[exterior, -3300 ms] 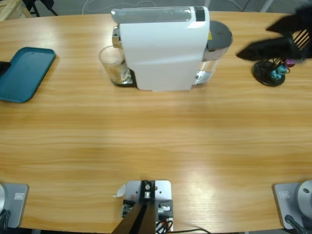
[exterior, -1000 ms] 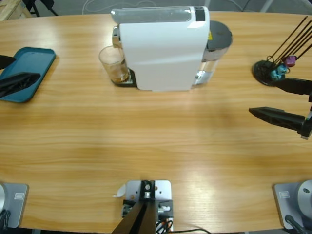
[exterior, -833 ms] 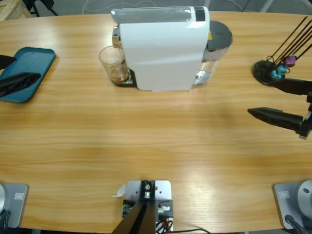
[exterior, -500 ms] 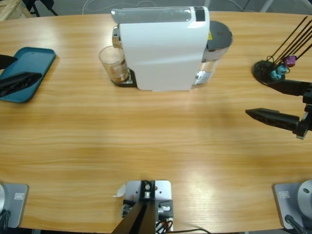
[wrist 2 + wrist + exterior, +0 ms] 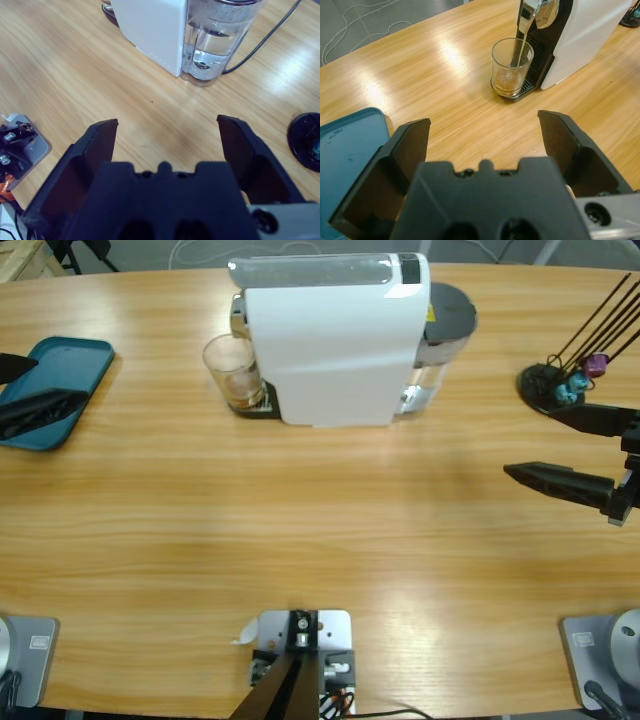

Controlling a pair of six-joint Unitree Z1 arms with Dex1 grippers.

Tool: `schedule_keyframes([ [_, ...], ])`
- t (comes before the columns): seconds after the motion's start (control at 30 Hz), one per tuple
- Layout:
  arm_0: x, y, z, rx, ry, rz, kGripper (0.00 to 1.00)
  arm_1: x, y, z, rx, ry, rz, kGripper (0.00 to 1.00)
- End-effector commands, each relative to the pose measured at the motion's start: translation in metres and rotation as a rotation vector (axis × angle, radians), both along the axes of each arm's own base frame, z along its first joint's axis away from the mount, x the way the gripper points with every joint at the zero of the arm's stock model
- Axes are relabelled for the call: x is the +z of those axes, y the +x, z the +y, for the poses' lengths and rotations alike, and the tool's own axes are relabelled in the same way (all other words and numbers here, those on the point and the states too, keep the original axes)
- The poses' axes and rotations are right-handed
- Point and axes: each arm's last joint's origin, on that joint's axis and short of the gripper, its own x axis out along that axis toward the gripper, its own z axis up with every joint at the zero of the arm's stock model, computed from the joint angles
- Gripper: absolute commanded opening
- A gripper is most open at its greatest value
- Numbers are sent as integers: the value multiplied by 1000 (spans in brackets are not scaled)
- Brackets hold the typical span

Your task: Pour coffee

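Coffee (image 5: 518,47) is running from the machine (image 5: 335,340) into the glass (image 5: 511,67), so both the left gripper (image 5: 482,132) and right gripper (image 5: 167,142) are waiting apart from it, jaws wide open.

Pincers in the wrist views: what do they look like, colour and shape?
Both alike. The left pincer has two matte black jaws, broad flat plates with hollowed inner faces, rising from a blocky black body with round holes along its lower edge. A silver-grey bracket with a screw sits at lower right. The right pincer has the same black jaws, body and grey bracket. No markings or cables visible.
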Motion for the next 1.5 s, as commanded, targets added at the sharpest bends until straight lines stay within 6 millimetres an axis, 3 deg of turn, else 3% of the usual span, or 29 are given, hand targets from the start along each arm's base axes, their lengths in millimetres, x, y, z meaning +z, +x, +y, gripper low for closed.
schedule_keyframes([
  [0.03,-14,1,-2,-6,31,47,931,-7,0,3,36,-13,28,867],
  [1.13,-16,6,-6,-15,44,63,931,-7,0,3,35,-18,32,867],
  [1.5,-22,46,-34,-37,25,53,931,-7,1,4,35,-24,40,867],
])
